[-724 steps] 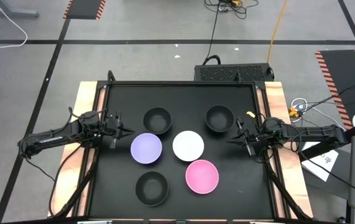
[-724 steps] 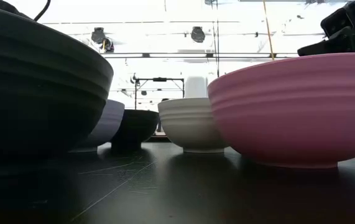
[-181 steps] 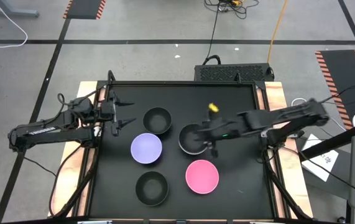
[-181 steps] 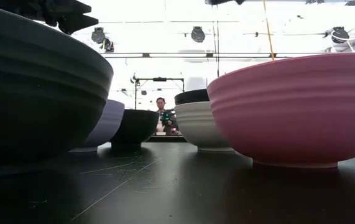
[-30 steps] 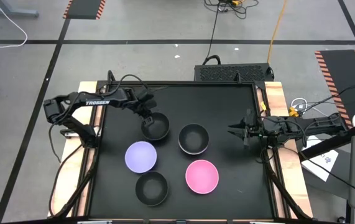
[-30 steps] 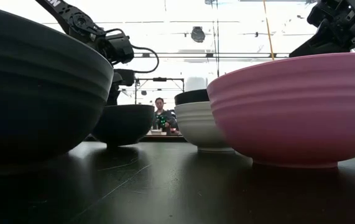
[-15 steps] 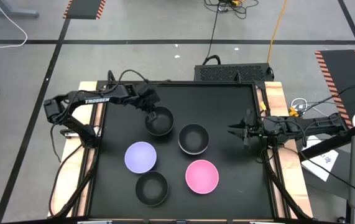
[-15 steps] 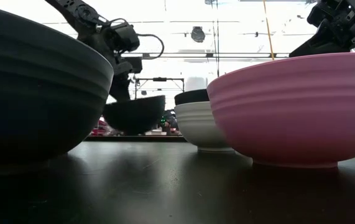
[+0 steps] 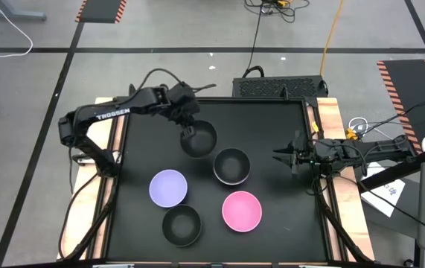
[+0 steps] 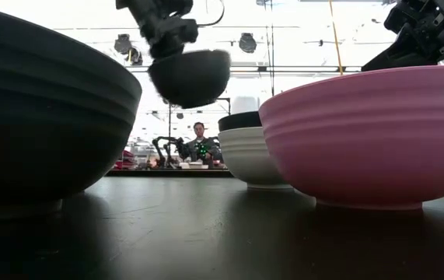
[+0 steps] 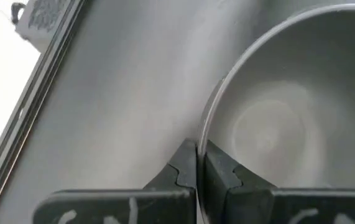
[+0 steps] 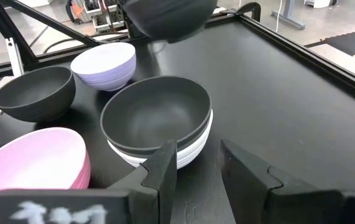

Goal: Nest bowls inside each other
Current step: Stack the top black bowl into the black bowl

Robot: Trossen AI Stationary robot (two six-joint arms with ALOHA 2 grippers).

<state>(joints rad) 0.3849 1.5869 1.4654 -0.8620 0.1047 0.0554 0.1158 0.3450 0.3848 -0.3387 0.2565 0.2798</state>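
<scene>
A: Left gripper (image 9: pixel 187 131) pinches the rim of a small round black plastic bowl (image 9: pixel 199 138), carried clear of the black table (image 9: pixel 272 231). The stack, a second black bowl (image 9: pixel 231 165) nested in a white ribbed bowl (image 12: pixel 193 148), lies just beside it, toward the right arm.

B: Low view shows the lift; the high view doesn't. Right gripper (image 9: pixel 277 155)?

A: Parked at the table's right edge, fingers apart, empty. Left arm is nearer.

B: Lavender bowl (image 9: pixel 168 187), third black bowl (image 9: pixel 181 225) and pink bowl (image 9: pixel 242 211) sit unnested.
</scene>
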